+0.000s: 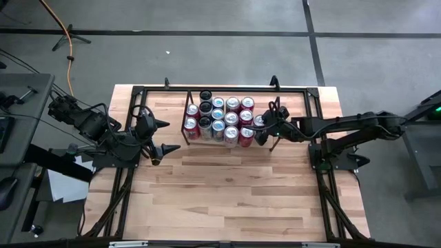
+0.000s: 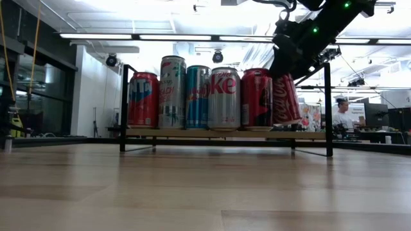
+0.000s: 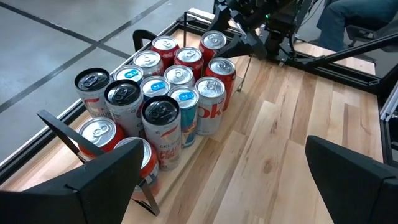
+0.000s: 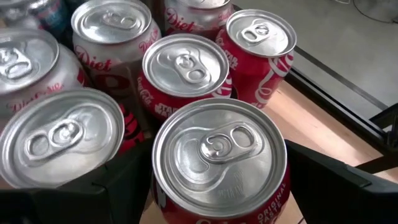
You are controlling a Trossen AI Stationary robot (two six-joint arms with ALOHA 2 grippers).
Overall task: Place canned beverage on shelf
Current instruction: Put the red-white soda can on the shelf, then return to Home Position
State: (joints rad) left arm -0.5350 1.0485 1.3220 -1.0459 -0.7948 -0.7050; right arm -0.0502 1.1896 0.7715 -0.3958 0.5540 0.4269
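On your left, the left gripper waits over the wooden table just beside the shelf, its fingers spread wide and holding nothing. The shelf itself is crowded: rows of upright cans, red, silver and teal, stand packed shoulder to shoulder, with black-topped ones at the end nearest that arm. At the shelf's right end, your right gripper straddles a red Coca-Cola can, one finger on each side and closed against it. That can is held tilted at the shelf's right edge, close to its neighbours, red cans nearest, so there's little room around it.
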